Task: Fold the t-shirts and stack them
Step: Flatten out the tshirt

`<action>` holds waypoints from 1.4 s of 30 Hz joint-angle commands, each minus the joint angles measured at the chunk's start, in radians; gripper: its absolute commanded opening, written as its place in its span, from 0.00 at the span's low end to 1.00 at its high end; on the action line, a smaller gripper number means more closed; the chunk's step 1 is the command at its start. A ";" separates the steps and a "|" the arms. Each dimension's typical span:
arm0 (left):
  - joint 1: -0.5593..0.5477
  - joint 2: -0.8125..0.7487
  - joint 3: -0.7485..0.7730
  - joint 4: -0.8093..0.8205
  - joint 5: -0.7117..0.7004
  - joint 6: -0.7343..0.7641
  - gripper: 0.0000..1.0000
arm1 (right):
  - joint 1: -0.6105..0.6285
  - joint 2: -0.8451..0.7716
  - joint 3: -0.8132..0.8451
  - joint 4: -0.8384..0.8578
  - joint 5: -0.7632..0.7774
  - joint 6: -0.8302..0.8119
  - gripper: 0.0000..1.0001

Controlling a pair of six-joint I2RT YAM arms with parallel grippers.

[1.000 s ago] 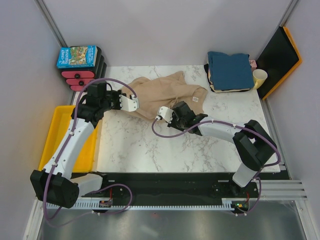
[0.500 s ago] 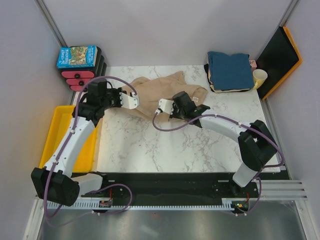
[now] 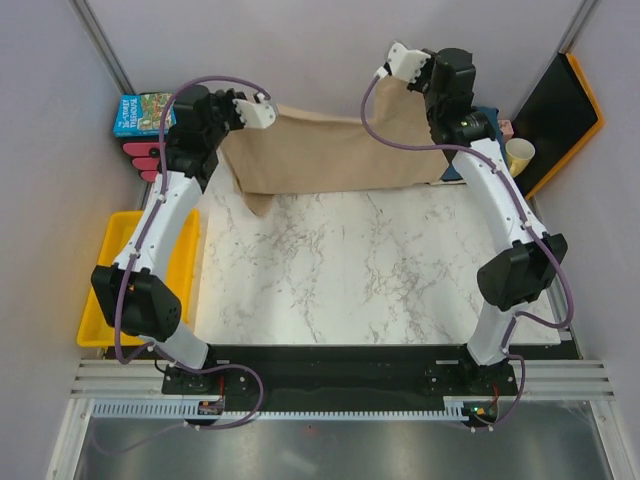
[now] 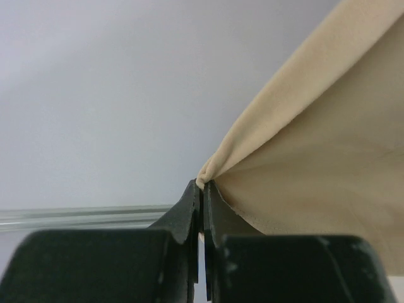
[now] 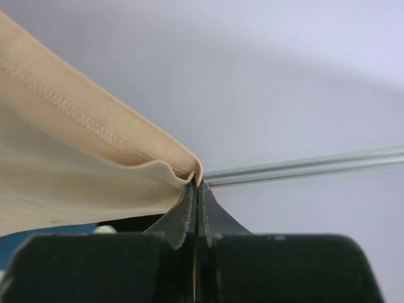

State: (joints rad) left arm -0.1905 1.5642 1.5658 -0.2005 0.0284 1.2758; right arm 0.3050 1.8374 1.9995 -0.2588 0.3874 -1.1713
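Note:
The tan-beige t-shirt (image 3: 335, 152) hangs stretched in the air between both grippers over the far edge of the marble table (image 3: 350, 270). My left gripper (image 3: 232, 112) is shut on its left corner, with the cloth pinched at the fingertips in the left wrist view (image 4: 203, 184). My right gripper (image 3: 437, 88) is shut on its right hemmed corner, seen in the right wrist view (image 5: 197, 182). The cloth (image 4: 315, 139) (image 5: 76, 164) spreads away from each pinch. The folded teal-blue shirt (image 3: 492, 120) at the far right is mostly hidden behind the right arm.
A blue picture-covered box (image 3: 140, 112) sits on a red-and-black stack at the far left. A yellow tray (image 3: 112, 255) lies left of the table. A pale yellow cup (image 3: 520, 155) and a black-and-orange board (image 3: 560, 110) stand at the far right.
Both arms have lifted and swung to the back of the table, apart from each other. The tan shirt went from a crumpled heap on the table to hanging spread between them.

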 commanded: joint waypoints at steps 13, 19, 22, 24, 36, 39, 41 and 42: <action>0.016 -0.234 0.140 0.199 0.195 0.062 0.02 | -0.020 -0.311 -0.013 0.242 -0.080 -0.096 0.00; 0.016 -0.449 0.083 0.095 0.245 0.088 0.02 | -0.029 -0.464 0.007 0.163 -0.237 -0.071 0.00; 0.016 -0.513 0.085 0.116 0.252 0.083 0.02 | -0.029 -0.495 0.056 0.098 -0.320 -0.054 0.00; 0.016 -0.524 0.083 0.134 0.249 0.109 0.02 | -0.029 -0.501 0.071 0.096 -0.352 -0.057 0.00; 0.083 -0.317 0.140 -0.093 0.298 0.198 0.02 | -0.040 -0.247 0.206 0.073 -0.387 -0.129 0.00; 0.120 -0.225 0.166 -0.093 0.315 0.214 0.02 | -0.076 -0.134 0.241 0.078 -0.436 -0.131 0.00; 0.135 -0.175 0.213 -0.074 0.320 0.221 0.02 | -0.093 -0.078 0.312 0.082 -0.441 -0.129 0.00; 0.146 -0.127 0.232 -0.059 0.311 0.221 0.02 | -0.104 -0.023 0.340 0.088 -0.443 -0.134 0.00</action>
State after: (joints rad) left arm -0.0822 1.3540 1.7233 -0.2760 0.3206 1.4376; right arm 0.2424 1.7107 2.2337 -0.1883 -0.0196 -1.2888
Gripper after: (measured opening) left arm 0.033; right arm 0.010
